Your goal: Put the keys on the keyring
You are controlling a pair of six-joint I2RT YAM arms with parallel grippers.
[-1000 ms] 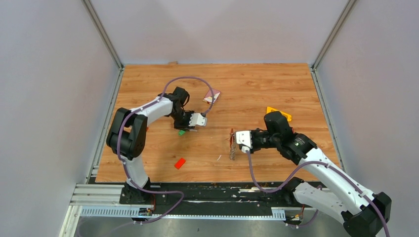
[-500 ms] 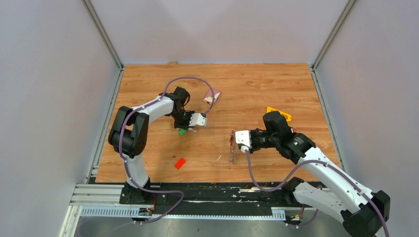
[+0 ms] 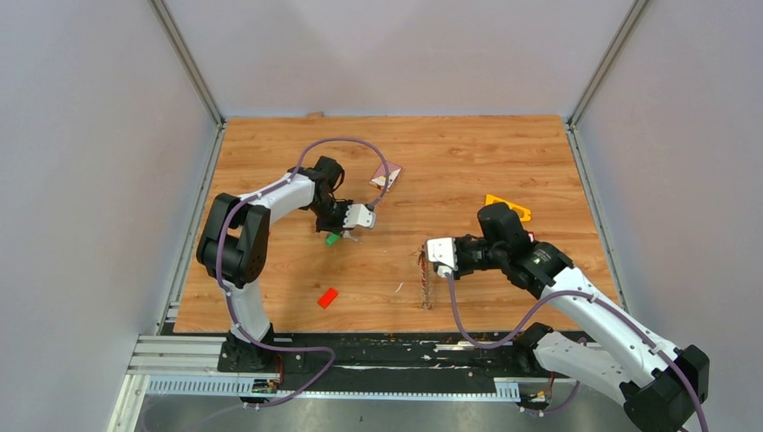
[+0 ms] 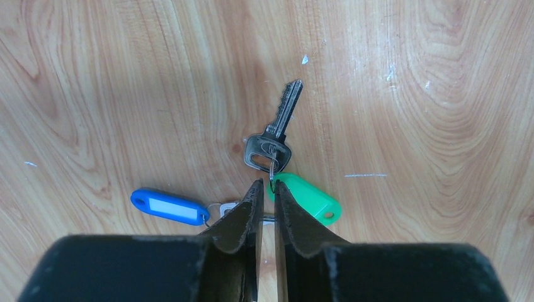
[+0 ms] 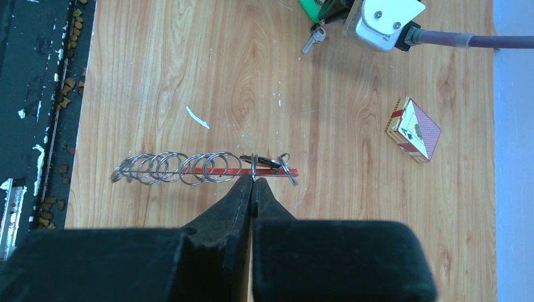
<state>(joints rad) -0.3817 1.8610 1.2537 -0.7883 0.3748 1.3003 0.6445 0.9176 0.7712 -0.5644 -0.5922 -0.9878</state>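
left gripper [image 4: 266,189] has drawn its black tapered fingers in since a second ago, so that only a thin slit now shows between them, and the right arm has shifted a touch toward the near edge, carrying the keyring [image 3: 425,274] with it. the slit stands over the small wire loop of the green-tagged key [image 4: 277,135], a flat silver key with a toothed blade lying on the pale wood-grain table [image 4: 441,94], its glossy oblong green tag [image 4: 308,198] just right of the fingertips; whether the fingers actually pinch the loop i cannot tell. the blue-tagged key [image 4: 169,206], with a white label window in its tag, lies just left of them. the right gripper [image 5: 253,182] is closed tight on one ring of the keyring, a row of overlapping thin silver wire rings along a slim red strip, hanging clear of the table near its front edge. a red-backed playing-card box [image 5: 414,129] and a small flat orange-red block [image 3: 327,298] lie well apart from both.
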